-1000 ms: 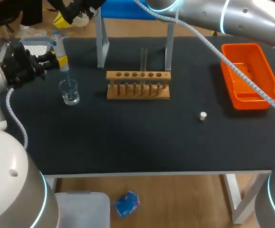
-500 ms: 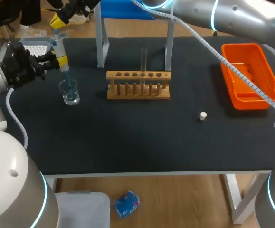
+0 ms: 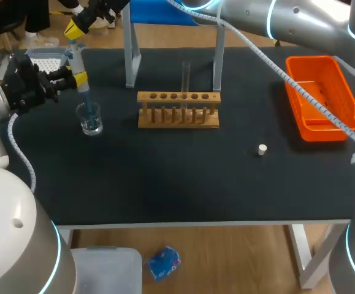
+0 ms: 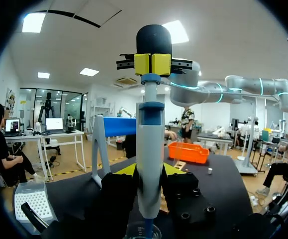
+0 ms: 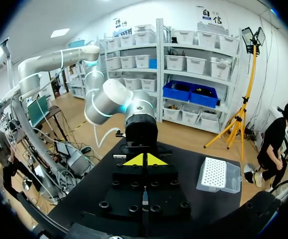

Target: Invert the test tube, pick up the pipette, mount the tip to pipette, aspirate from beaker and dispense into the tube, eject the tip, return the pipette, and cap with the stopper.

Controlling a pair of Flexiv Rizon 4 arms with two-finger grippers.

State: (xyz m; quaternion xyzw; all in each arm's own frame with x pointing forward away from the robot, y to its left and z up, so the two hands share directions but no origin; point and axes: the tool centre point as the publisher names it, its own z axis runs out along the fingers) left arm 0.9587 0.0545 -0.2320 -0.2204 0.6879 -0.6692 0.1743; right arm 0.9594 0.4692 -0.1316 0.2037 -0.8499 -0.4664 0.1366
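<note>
Beaker [image 3: 91, 123] holds clear liquid, pipette [image 3: 76, 60] tip dipped in; left hand [image 3: 78, 78] grips pipette; right hand [image 3: 78, 27] closed above.

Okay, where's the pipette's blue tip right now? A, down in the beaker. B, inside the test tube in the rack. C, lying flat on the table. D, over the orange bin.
A: the left hand holds the pipette upright, and its blue tip reaches down into the beaker.
</note>
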